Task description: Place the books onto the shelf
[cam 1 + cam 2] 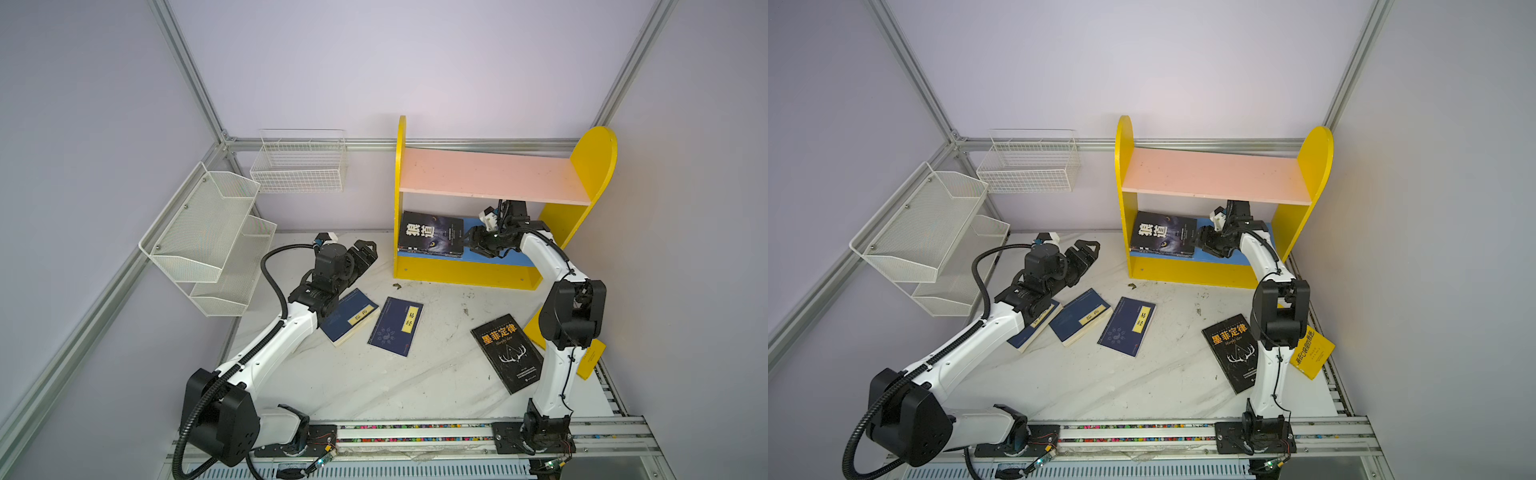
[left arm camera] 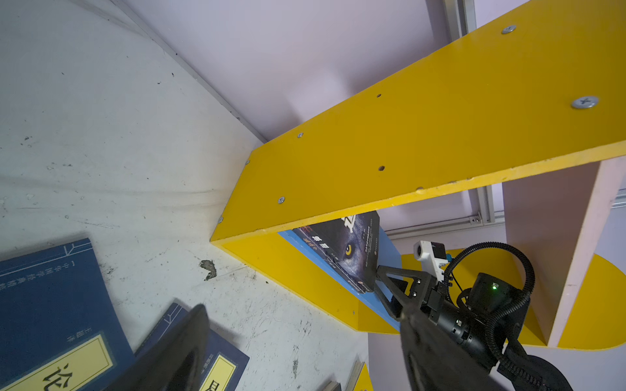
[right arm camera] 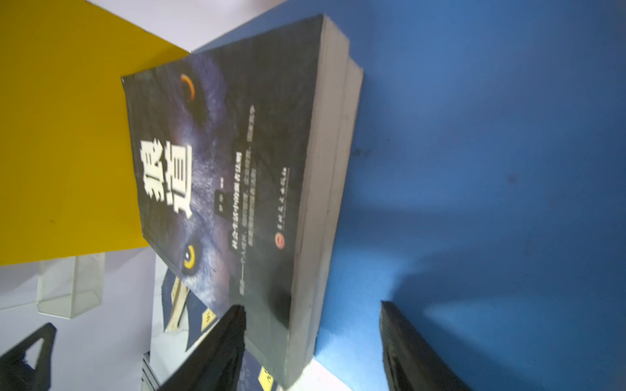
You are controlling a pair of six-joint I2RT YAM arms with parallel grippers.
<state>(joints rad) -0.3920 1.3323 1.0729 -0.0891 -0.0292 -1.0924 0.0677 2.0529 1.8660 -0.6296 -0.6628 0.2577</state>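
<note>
White tabletop (image 1: 374, 386); shelf (image 1: 457, 274) at 1 o'clock, wolf-cover book (image 1: 430, 232) flat on its blue lower board (image 3: 474, 135). Right gripper (image 3: 310, 306): spread, straddling book's edge, not pinching. Left gripper (image 1: 370, 251): spread, empty, beside navy books (image 1: 395, 326), 9 o'clock.

The pink upper board (image 1: 490, 174) of the shelf (image 1: 590, 166) lies bare from left to right, open from above. Below it, a stack of 2 books (image 1: 430, 232) fills the left half of the blue lower board (image 3: 491, 135), and the right gripper (image 1: 470, 242) with its arm (image 1: 540, 253) blocks the right half.
</note>
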